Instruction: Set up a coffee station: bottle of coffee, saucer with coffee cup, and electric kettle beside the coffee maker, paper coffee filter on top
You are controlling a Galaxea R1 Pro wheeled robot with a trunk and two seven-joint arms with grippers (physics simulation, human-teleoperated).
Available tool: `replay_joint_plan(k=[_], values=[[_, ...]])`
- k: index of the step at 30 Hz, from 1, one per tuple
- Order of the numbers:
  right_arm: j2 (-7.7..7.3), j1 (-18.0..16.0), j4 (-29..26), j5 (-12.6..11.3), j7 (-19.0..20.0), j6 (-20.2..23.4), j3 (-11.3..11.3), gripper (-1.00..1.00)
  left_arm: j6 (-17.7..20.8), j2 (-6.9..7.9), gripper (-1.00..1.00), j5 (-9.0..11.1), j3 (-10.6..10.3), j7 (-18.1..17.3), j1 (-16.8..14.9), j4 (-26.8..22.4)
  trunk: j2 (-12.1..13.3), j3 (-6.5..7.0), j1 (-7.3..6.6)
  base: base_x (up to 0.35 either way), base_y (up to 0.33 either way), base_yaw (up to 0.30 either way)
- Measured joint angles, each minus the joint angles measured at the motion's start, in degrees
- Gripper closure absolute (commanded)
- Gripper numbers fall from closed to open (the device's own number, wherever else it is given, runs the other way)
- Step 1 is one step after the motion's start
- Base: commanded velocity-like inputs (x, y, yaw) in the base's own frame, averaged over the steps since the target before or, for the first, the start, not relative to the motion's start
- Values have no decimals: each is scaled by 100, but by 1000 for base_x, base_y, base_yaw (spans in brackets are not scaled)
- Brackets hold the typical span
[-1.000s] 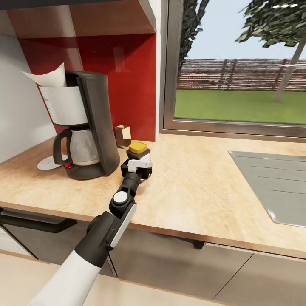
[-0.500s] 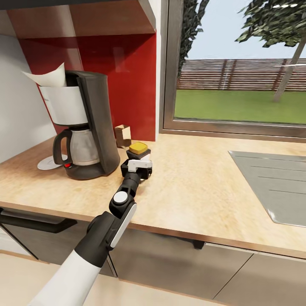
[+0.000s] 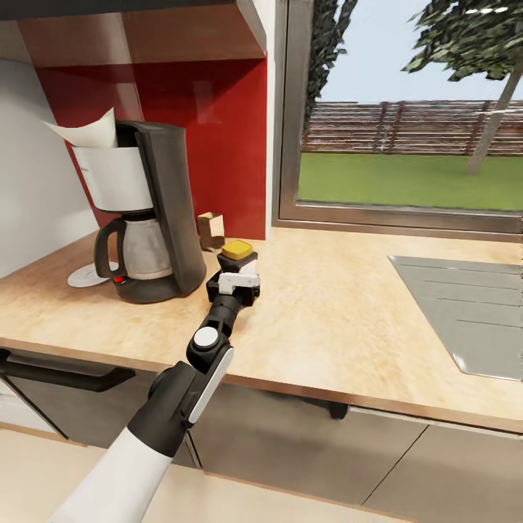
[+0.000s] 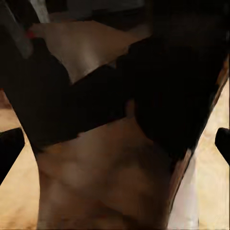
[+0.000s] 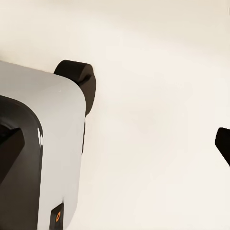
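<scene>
The left gripper (image 3: 234,278) is down on the countertop (image 3: 341,319), open around the bottle of coffee (image 3: 237,256), whose tan cap pokes out just beside the coffee maker (image 3: 149,218). A paper coffee filter (image 3: 91,133) sits in the machine's top and the saucer (image 3: 86,275) lies beside it. The right wrist view is clear, and that gripper is empty.

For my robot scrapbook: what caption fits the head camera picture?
Left hand sets tan-capped dark coffee bottle on light wood countertop beside tall black coffee maker.
</scene>
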Motion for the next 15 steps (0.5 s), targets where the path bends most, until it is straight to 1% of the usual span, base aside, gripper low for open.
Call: replay_joint_plan(k=[15], values=[[0,0,1,0,0,-3,0,-100,-3,2,-100,3,0,-4,0,-13,0,0,1,-323,0,0]])
